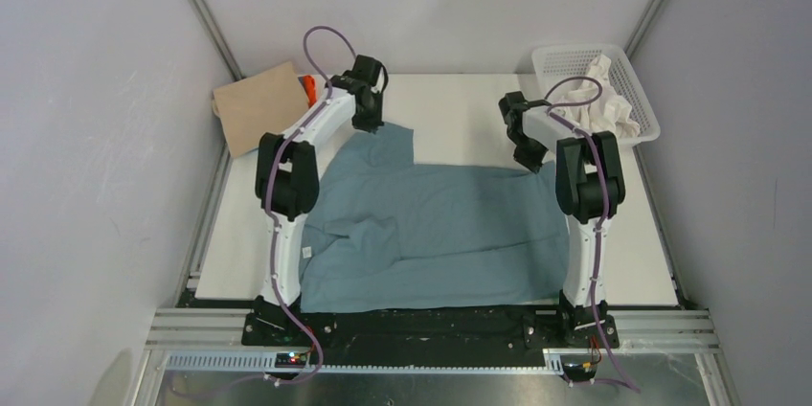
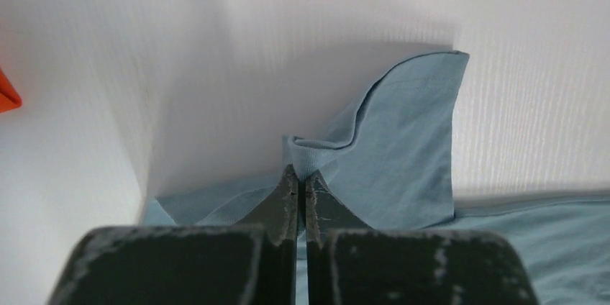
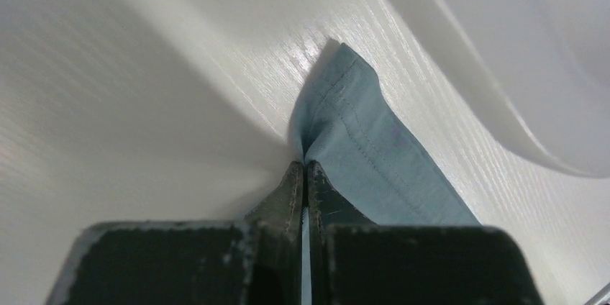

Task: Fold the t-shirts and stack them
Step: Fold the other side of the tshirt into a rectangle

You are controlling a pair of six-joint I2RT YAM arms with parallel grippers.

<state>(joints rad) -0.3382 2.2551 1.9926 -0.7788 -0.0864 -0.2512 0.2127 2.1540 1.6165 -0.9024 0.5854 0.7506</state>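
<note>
Spotter: Claws first. Your left claw (image 1: 368, 124) is clenched on a bunched edge of the sleeve at the far left of the blue-grey shirt (image 1: 431, 224). Your right claw (image 1: 530, 159) is clenched on a stitched hem corner at its far right. Both pinches are shallow, at the fingertips only.

Trainer: Where does the shirt lie?

Spotter: It's spread across the middle of the table (image 1: 460, 100), creased through the body, with its near edge reaching the arm bases. A small white label (image 1: 307, 252) shows beside the left arm. The tan cardboard (image 1: 260, 104) lies flat in the far left corner with an orange object (image 1: 308, 88) peeking out just beside it. The basket (image 1: 575, 50) stands at the far right.

Trainer: What makes this fold go well?

Spotter: I'd judge you're about to carry the far edge toward yourself. Lift both claws together, just clear of the table, and move them level and at one pace so the edge between them runs taut and straight. If one claw leads, the fold line will skew. Go slowly, because with so little cloth gripped a tug could pull it free. Lay the edge square on the near part, and let go only once it rests flat.
</note>
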